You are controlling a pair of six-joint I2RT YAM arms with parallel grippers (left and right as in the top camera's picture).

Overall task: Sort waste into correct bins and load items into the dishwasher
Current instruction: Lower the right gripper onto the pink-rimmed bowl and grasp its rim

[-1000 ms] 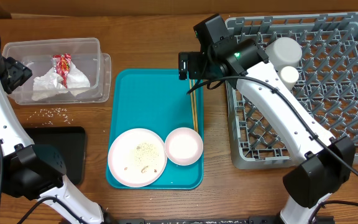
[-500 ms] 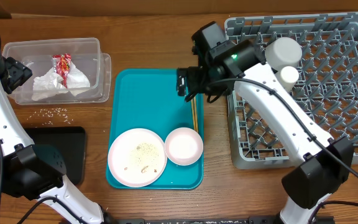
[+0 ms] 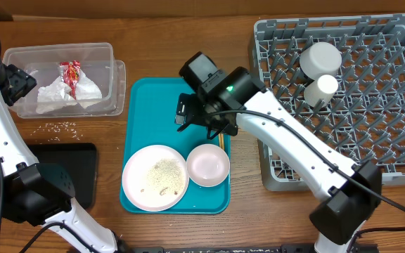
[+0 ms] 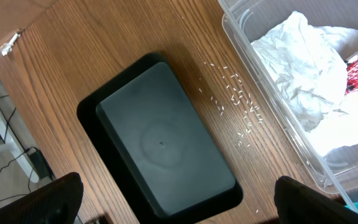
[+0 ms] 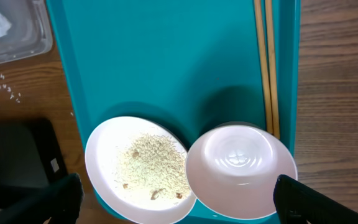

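Wooden chopsticks (image 5: 261, 62), thin, parallel, on teal tray (image 5: 166, 56)

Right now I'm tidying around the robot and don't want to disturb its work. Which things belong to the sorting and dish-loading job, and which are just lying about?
Job: napkin, wrapper, rice grains, clear tub, black tray, teal tray under the dishes, plate, bowl, chopsticks, big cup, small cup, dish rack.

Lying about: cables beyond the table.

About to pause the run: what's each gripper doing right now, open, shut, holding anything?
Left gripper: open, holding nothing.
Right gripper: open, holding nothing.
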